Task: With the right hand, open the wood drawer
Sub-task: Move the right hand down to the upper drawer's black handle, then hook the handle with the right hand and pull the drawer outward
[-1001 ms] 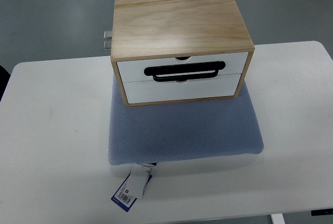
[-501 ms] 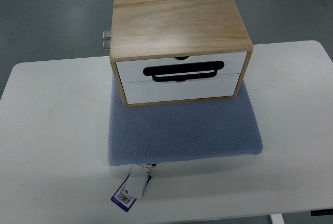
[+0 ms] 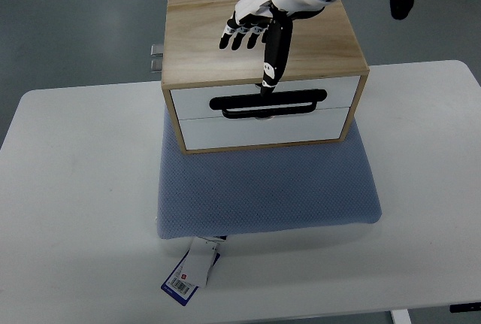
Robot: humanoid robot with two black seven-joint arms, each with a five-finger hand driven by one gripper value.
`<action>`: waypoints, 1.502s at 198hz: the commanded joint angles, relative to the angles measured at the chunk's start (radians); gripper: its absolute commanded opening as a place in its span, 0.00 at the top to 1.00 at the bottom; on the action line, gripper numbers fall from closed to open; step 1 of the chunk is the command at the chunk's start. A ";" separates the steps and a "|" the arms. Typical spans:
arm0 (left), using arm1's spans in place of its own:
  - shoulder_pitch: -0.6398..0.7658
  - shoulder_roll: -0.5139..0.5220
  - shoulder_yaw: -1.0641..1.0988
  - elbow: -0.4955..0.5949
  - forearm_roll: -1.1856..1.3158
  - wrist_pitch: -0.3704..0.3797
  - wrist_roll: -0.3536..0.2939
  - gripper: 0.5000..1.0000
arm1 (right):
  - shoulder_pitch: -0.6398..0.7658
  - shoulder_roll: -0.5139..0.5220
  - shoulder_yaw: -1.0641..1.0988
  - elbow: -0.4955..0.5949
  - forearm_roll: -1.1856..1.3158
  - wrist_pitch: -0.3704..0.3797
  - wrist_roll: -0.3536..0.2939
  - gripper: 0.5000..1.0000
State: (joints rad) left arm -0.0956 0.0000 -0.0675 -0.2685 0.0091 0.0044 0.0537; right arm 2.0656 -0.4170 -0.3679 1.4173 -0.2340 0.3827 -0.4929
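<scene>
A wooden drawer box [image 3: 323, 42] stands on a blue-grey cushion [image 3: 263, 189]. Its front shows two white drawers, the upper one [image 3: 192, 102] and the lower one [image 3: 263, 132], both closed. A black bar handle [image 3: 301, 102] lies across the seam between them. My right hand [image 3: 252, 57] reaches in from the top right and hovers over the box's top near its front edge. Its fingers [image 3: 242, 34] are spread and hold nothing. The thumb [image 3: 272, 53] points down, and its tip sits just above the handle's middle. The left arm does not show.
The cushion lies on a white table [image 3: 75, 189], and a printed tag [image 3: 192, 271] hangs off its front edge. A small metal fitting [image 3: 155, 56] sticks out behind the box's left side. Grey floor lies beyond the table.
My right hand has come down from the top edge over the box, so the whole hand now shows with its thumb near the handle. The box and drawers have not moved.
</scene>
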 commanded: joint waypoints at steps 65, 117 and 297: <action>0.000 0.000 -0.002 0.005 -0.001 0.000 0.000 0.00 | -0.101 0.000 0.003 0.003 0.027 -0.034 -0.013 0.13; 0.000 0.000 0.000 0.005 -0.001 0.000 0.000 0.00 | -0.147 0.001 0.003 0.002 0.013 -0.038 -0.010 0.13; 0.000 0.000 -0.002 0.008 -0.003 0.002 0.000 0.00 | -0.251 0.011 0.015 -0.017 -0.090 0.025 -0.001 0.12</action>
State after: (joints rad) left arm -0.0952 0.0000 -0.0691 -0.2607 0.0060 0.0047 0.0537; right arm 1.8134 -0.4033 -0.3623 1.3973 -0.3281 0.3720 -0.4943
